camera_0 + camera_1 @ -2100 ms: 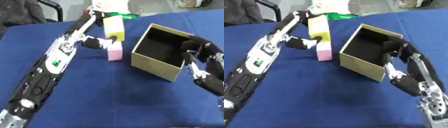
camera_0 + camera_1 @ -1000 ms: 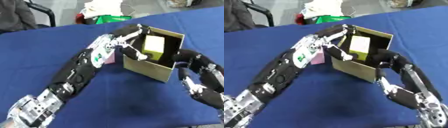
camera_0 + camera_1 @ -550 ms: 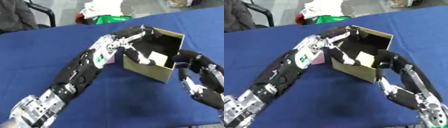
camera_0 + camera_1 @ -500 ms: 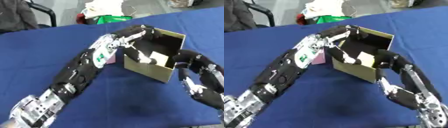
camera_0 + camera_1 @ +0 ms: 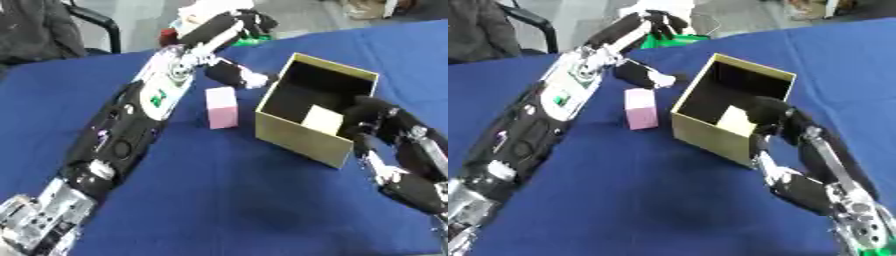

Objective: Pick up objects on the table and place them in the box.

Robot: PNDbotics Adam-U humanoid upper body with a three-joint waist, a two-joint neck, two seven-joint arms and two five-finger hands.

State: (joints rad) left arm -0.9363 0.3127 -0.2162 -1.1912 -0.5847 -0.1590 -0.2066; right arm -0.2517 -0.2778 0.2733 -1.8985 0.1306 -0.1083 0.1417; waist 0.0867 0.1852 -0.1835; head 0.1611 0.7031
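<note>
A: How many things are there?

B: One box [image 5: 302,135], one pale yellow block [image 5: 322,120] lying inside it, and one pink block [image 5: 220,107] standing on the blue table [image 5: 201,200] just left of the box.

A: And the hands?

B: The left hand [image 5: 236,22] is up beyond the pink block, fingers spread, holding nothing. The right hand [image 5: 374,111] is curled over the box's right wall.

A: Changed?

B: A second ago the left hand held the yellow block over the box; now it has let go and pulled back.
</note>
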